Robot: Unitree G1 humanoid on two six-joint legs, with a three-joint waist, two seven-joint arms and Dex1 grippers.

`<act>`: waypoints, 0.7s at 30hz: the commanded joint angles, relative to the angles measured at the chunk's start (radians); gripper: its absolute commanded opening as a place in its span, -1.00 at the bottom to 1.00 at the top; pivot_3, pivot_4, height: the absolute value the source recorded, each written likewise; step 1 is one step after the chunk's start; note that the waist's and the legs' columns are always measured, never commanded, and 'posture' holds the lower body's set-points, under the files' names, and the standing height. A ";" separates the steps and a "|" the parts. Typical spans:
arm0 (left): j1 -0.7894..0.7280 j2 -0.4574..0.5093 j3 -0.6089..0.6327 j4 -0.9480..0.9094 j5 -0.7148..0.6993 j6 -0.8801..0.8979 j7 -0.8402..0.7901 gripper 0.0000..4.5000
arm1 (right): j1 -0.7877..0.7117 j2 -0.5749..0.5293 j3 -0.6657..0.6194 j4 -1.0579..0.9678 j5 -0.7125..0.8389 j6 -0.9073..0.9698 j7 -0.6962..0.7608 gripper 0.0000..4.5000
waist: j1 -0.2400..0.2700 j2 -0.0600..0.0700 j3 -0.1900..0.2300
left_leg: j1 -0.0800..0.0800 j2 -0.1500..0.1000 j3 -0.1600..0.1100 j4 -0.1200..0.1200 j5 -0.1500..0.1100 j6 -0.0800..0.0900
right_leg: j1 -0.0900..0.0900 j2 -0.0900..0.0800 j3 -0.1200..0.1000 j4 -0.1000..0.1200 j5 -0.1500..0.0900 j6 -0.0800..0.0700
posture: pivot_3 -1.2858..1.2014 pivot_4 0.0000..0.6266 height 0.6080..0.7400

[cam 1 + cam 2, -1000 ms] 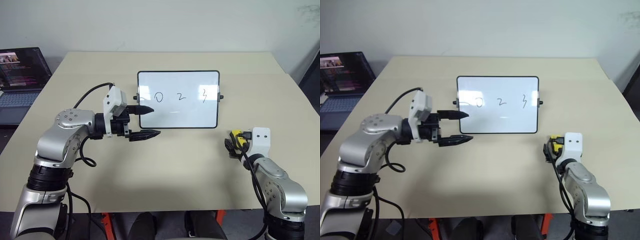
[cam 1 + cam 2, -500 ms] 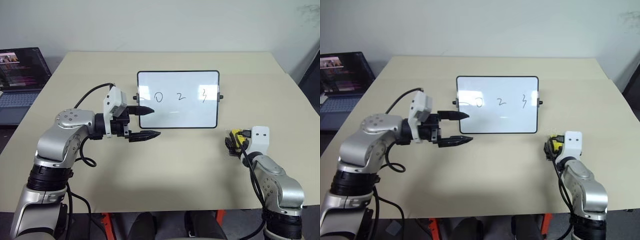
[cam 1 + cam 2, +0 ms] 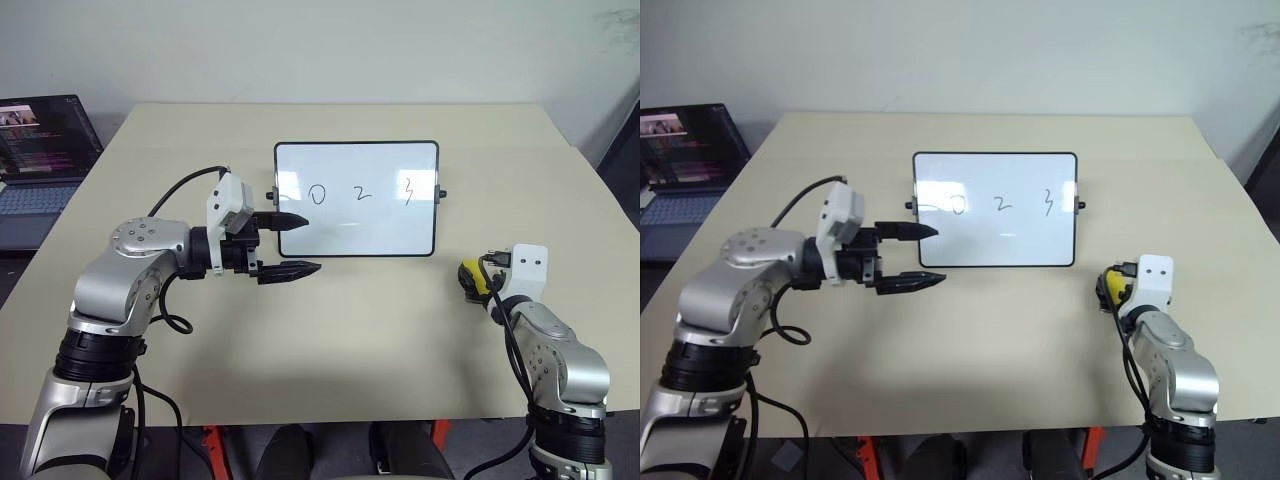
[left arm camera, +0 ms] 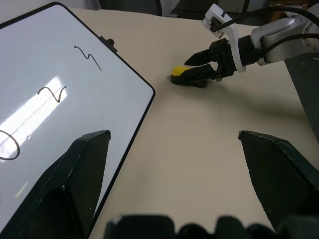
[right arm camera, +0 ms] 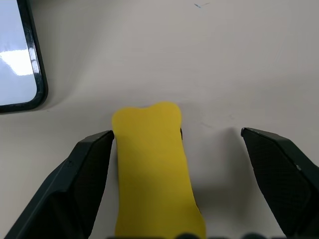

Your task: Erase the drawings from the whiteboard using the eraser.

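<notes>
Left eye view gives the whole scene: a beige table [image 3: 350, 330] with the whiteboard [image 3: 357, 199] propped up a little behind its middle, and the drawings [image 3: 361, 192], four small black marks, in a row across it. A laptop [image 3: 45, 160] stands off the table on the robot's left.

The left gripper [image 3: 290, 243] hangs in front of the board's left part, pointing sideways to the right, its fingers spread and holding nothing.

The right gripper [image 5: 177, 164] is low over the table, to the right of the board and nearer the robot. Its fingers stand wide apart, one on each side of the eraser [image 5: 155, 172]. The eraser lies on the table directly before this gripper, its long axis along the line the gripper points. I judge the right arm is the one to take it, the other arm being well apart.

Right wrist view shows what the head views cannot: the eraser is closer to one finger than to the other. Left wrist view shows from the side its dark underside on the table.
</notes>
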 commanded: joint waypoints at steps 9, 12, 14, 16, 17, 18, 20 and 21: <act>-0.027 0.011 0.014 -0.010 0.005 -0.013 -0.003 1.00 | -0.019 0.019 -0.004 -0.037 0.009 -0.006 -0.010 0.40 | 0.000 0.000 0.000 | 0.000 0.000 0.000 0.000 0.000 0.000 | 0.000 0.000 0.000 0.000 0.000 0.000 | 0.03 -0.52 1.00; -0.026 0.013 0.015 -0.010 0.005 -0.013 -0.005 1.00 | -0.023 0.019 -0.004 -0.034 0.007 -0.008 -0.009 -0.08 | 0.000 0.000 0.000 | 0.000 0.000 0.000 0.000 0.000 0.000 | 0.000 0.000 0.000 0.000 0.000 0.000 | 0.03 -0.52 1.00; -0.028 0.014 0.014 -0.009 0.007 -0.014 -0.005 1.00 | -0.024 0.020 -0.004 -0.033 0.009 -0.009 -0.008 -0.38 | 0.000 0.000 0.000 | 0.000 0.000 0.000 0.000 0.000 0.000 | 0.000 0.000 0.000 0.000 0.000 0.000 | 0.03 -0.52 1.00; -0.030 0.014 0.014 -0.005 0.008 -0.015 -0.006 1.00 | -0.026 0.021 -0.003 -0.031 0.009 -0.010 -0.007 -0.42 | 0.000 0.000 0.000 | 0.000 0.000 0.000 0.000 0.000 0.000 | 0.000 0.000 0.000 0.000 0.000 0.000 | 0.03 -0.52 1.00; -0.031 0.014 0.014 -0.004 0.009 -0.015 -0.007 1.00 | -0.026 0.021 -0.003 -0.031 0.009 -0.011 -0.007 -0.42 | 0.000 0.000 0.000 | 0.000 0.000 0.000 0.000 0.000 0.000 | 0.000 0.000 0.000 0.000 0.000 0.000 | 0.03 -0.52 1.00; -0.032 0.014 0.014 -0.004 0.009 -0.016 -0.007 1.00 | -0.027 0.022 -0.002 -0.031 0.009 -0.011 -0.007 -0.42 | 0.000 0.000 0.000 | 0.000 0.000 0.000 0.000 0.000 0.000 | 0.000 0.000 0.000 0.000 0.000 0.000 | 0.03 -0.52 1.00; -0.032 0.013 0.015 -0.004 0.011 -0.017 -0.007 1.00 | -0.029 0.023 -0.001 -0.029 0.009 -0.011 -0.007 -0.42 | 0.000 0.000 0.000 | 0.000 0.000 0.000 0.000 0.000 0.000 | 0.000 0.000 0.000 0.000 0.000 0.000 | 0.03 -0.52 1.00; -0.032 0.013 0.015 -0.004 0.012 -0.018 -0.007 1.00 | -0.029 0.024 -0.001 -0.029 0.009 -0.011 -0.007 -0.42 | 0.000 0.000 0.000 | 0.000 0.000 0.000 0.000 0.000 0.000 | 0.000 0.000 0.000 0.000 0.000 0.000 | 0.03 -0.52 1.00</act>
